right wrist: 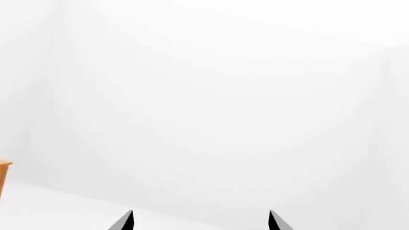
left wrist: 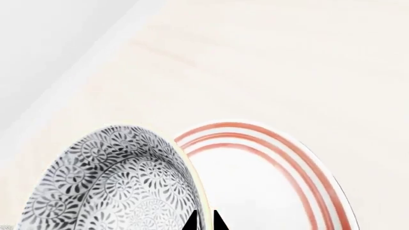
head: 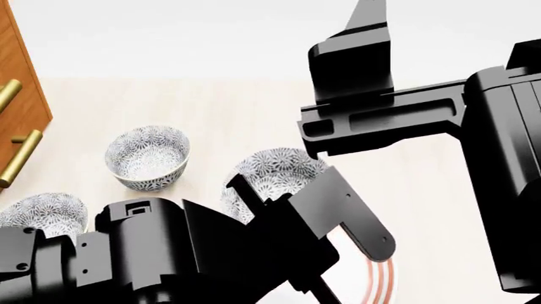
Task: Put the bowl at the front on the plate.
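My left fingers [left wrist: 206, 221] are clamped on the rim of the bowl [left wrist: 115, 184], holding it tilted over the plate [left wrist: 268, 177]. My right fingers [right wrist: 200, 221] are apart, facing a blank wall.

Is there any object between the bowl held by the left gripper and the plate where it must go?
Nothing visible. The left gripper is shut on the bowl's rim, and the plate lies right beside it, with no object between them.

Two other patterned bowls stand on the pale worktop [head: 211, 120]: one bowl [head: 147, 156] near the middle, another bowl [head: 44, 215] at the left edge. A wooden cabinet [head: 19, 95] with brass handles [head: 20, 155] stands at the left.
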Tool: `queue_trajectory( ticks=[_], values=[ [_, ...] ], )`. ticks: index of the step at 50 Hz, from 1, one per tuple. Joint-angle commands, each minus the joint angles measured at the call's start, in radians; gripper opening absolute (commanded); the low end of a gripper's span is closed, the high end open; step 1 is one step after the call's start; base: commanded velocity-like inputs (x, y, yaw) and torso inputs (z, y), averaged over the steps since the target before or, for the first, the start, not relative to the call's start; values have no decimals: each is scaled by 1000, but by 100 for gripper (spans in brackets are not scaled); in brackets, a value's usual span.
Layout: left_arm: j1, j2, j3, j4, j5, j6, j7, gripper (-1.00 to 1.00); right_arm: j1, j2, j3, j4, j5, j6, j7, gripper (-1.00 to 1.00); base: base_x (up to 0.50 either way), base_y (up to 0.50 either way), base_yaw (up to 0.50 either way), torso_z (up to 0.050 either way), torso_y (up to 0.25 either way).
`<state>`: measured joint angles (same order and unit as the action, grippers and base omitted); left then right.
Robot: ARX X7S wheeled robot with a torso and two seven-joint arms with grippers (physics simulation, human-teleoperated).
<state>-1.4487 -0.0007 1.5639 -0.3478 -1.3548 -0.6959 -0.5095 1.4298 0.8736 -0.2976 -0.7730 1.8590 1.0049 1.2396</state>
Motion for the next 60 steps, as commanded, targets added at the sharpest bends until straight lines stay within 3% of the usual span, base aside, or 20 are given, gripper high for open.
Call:
queue_trajectory(
  ticks=[1, 60],
  values=[
    [-25, 1, -2, 6, -21, -29, 21, -100, -6, 17, 8, -12, 12, -11, 7, 100, 0, 0, 0, 0, 10],
    [110, 1, -4, -43, 12, 41, 50, -100, -50, 24, -3, -13, -35, -20, -27, 100, 0, 0, 0, 0, 0]
  ],
)
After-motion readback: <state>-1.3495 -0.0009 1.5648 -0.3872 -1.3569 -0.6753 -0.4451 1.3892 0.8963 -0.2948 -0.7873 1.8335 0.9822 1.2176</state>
